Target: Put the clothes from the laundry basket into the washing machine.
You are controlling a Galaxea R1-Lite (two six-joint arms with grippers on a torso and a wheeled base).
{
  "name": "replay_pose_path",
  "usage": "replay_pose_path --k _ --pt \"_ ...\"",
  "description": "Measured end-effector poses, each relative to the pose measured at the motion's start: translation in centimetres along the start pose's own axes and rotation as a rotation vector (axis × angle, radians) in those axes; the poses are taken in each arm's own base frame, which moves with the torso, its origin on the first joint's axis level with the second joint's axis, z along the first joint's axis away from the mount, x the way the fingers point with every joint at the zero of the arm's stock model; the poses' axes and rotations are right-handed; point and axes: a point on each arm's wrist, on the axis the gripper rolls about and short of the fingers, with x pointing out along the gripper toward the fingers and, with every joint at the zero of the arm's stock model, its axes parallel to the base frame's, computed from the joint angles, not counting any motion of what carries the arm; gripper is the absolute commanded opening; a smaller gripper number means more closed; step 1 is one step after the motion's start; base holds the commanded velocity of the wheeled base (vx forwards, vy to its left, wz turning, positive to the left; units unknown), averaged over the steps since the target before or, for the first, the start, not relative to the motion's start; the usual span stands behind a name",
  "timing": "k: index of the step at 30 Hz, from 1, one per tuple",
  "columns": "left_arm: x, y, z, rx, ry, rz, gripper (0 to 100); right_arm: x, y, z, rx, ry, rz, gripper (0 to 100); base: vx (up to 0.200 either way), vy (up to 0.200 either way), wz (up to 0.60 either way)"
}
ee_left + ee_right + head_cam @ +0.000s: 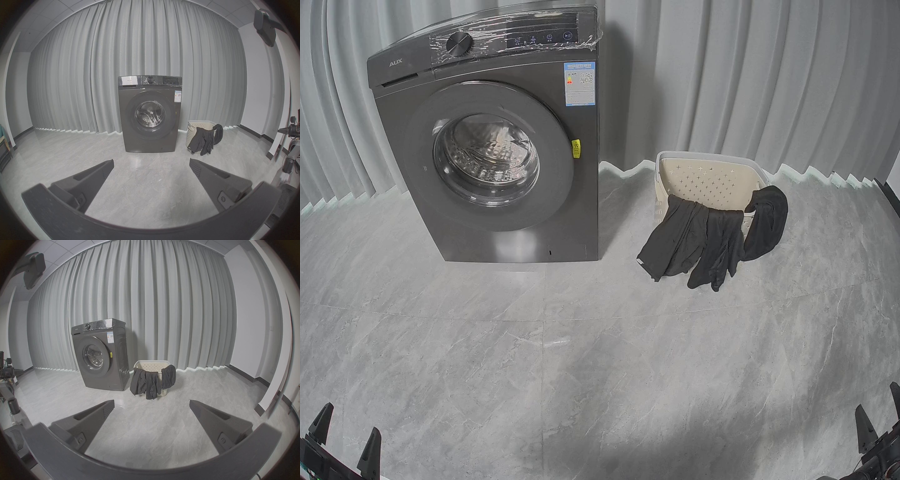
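Nearest, the left gripper and the right gripper each had its fingers spread wide and held nothing. Well ahead of the left gripper stood the washing machine with its door closed. Ahead of the right gripper, near the machine, the laundry basket had dark clothes hanging over its front rim.

I read washing machine casing as grey metal with satin sheen; door glass glossy; crinkled clear plastic film over panel. Laundry basket: cream matt plastic. Clothes: dark matt cloth. Floor: polished stone-look tile.
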Motion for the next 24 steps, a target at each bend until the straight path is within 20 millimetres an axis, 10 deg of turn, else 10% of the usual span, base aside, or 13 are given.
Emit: replay_pose_path --k 24 --pt "0.00 0.02 0.00 -0.034 0.000 0.010 100 0.00 0.00 0.00 0.000 0.000 0.000 100 0.150 0.000 0.00"
